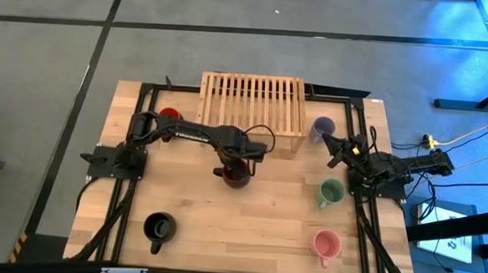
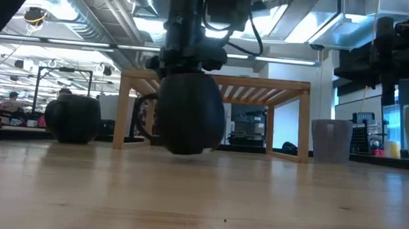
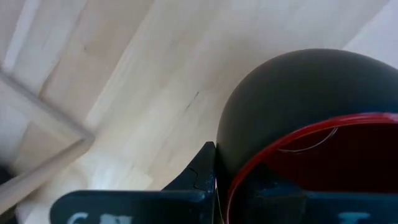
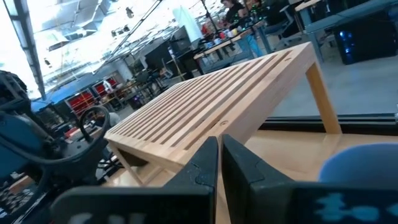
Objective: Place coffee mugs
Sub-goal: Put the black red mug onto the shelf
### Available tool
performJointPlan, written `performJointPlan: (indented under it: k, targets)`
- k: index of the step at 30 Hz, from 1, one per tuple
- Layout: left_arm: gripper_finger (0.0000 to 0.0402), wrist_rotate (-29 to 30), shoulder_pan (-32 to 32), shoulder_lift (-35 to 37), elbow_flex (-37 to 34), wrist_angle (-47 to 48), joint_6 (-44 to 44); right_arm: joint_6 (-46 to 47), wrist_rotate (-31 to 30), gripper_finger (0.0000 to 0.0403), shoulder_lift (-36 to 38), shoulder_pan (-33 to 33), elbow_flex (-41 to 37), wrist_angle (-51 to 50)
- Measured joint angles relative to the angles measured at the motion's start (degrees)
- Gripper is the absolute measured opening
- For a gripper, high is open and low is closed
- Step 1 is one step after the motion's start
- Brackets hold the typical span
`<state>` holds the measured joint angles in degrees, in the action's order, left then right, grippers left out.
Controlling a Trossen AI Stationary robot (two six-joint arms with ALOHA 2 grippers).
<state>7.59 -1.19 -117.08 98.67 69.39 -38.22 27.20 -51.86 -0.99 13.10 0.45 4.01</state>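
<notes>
My left gripper (image 1: 235,167) reaches to the table's middle, just in front of the slatted rack, and is shut on the dark red mug (image 1: 236,179) (image 2: 187,113). That mug fills the left wrist view (image 3: 298,106), dark outside with a red rim. The red-orange mug (image 1: 170,116) stands by the rack's left end. The black mug (image 1: 158,227) stands near the near-left corner. The lavender-blue (image 1: 321,128), green (image 1: 331,192) and pink (image 1: 326,244) mugs stand along the right side. My right gripper (image 1: 334,146) (image 4: 219,158) waits shut beside the lavender-blue mug. My left gripper holds the dark red mug by its rim (image 3: 239,171), one finger (image 3: 202,168) outside the wall and the other inside the hollow. The fingers come from above, pointing down. The mug hangs upright below them, and in the low view its bottom (image 2: 185,151) seems just clear of the table.
The slatted wooden rack (image 1: 252,102) (image 2: 216,83) stands on legs at the far edge, right behind the held mug. Bare tabletop (image 1: 247,229) lies between the black mug and the pink mug. People and benches show in the room beyond.
</notes>
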Motion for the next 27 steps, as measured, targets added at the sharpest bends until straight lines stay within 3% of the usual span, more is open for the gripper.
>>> performJointPlan:
  k: [20,27]
  targets:
    - [0.0082,-0.5,0.1,0.7,0.0,0.6,3.0,1.5,0.0,0.001,0.0,0.0,0.0,0.2]
    - [0.0092,-1.6,0.4,6.9,3.4,3.6,12.9,1.5,1.9,0.001,0.0,0.0,0.0,0.2]
